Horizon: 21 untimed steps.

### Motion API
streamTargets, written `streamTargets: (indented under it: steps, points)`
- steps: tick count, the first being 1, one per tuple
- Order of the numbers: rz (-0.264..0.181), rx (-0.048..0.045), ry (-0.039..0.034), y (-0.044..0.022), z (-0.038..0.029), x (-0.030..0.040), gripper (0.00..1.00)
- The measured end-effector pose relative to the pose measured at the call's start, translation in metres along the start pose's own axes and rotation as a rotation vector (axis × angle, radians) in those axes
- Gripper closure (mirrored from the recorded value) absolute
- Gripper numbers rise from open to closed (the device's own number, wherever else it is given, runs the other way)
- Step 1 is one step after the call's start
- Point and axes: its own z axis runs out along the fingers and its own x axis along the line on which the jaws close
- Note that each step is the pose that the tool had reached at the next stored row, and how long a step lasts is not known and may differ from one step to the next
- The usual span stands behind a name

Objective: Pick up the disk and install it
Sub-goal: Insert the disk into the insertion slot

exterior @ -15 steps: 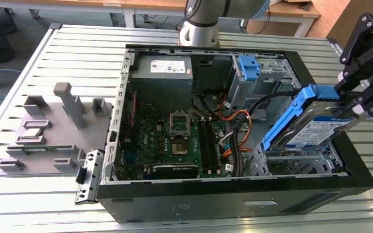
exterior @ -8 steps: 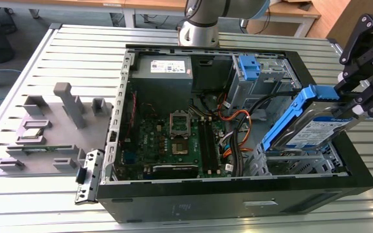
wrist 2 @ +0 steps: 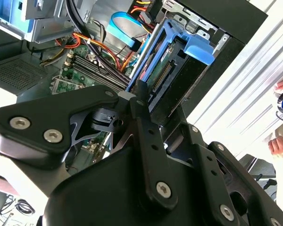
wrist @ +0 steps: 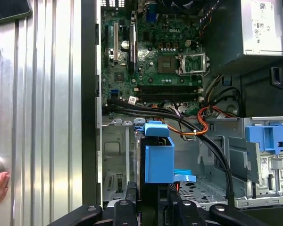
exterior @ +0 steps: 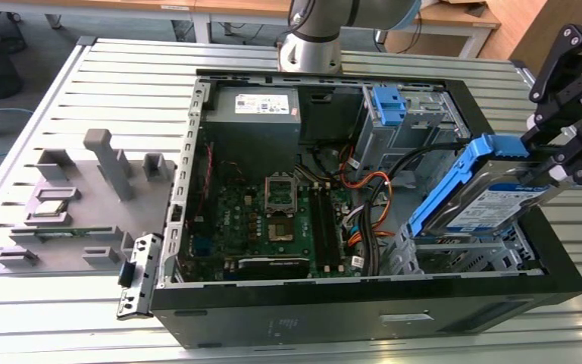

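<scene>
disk (exterior: 478, 203) | held tilted, gripper (exterior: 539, 168) clamped on its end | over drive cage (exterior: 463, 254) in computer case (exterior: 352, 315)

Matte black gripper (wrist: 153, 203), flat angular link plates with rounded corners and a curved housing in the second wrist view. Silver socket-head screws (wrist 2: 20, 123) dotted over those plates: a pair on the broad one, singles at the pivots. Slim black fingers (wrist 2: 142, 113), small round holes running down their length. Same black linkage in the exterior view, bars stacked behind the fingertips. Far back from the hand, a silver-grey cylindrical arm base (exterior: 308, 47), darker joint housing above.
</scene>
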Motion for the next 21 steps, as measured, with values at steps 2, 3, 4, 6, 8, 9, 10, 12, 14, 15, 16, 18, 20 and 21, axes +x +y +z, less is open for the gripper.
streamTargets:
  steps: [2,3,4,6,8,9,10,12,14,15,16,18,20,21]
  points:
    - [0.000,0.0000,0.0002,0.0000,0.0001,0.0000,0.65]
    - [0.000,0.0000,0.0002,0.0000,0.0002,0.0000,0.65]
    - [0.000,0.0000,0.0001,0.0000,0.0002,0.0000,0.65]
    - [0.000,0.0000,0.0000,0.0000,0.0003,0.0001,0.65]
    - [0.000,0.0000,0.0026,-0.0001,0.0006,0.0001,0.65]
    - [0.000,0.0001,0.0042,-0.0001,0.0005,0.0001,0.65]
    - [0.000,0.0001,0.0043,-0.0001,0.0005,0.0001,0.65]
    - [0.000,0.0001,0.0046,-0.0001,0.0004,0.0001,0.65]
    - [0.000,0.0001,0.0043,-0.0001,0.0010,0.0001,0.65]
    - [0.000,0.0001,0.0045,-0.0001,0.0013,0.0001,0.65]
    - [0.000,0.0001,0.0047,-0.0001,0.0017,0.0002,0.65]
    - [0.000,0.0001,0.0046,-0.0002,0.0029,0.0004,0.65]
    - [0.000,0.0001,0.0046,-0.0003,0.0043,0.0005,0.65]
    - [0.000,0.0001,0.0047,-0.0003,0.0052,0.0006,0.65]
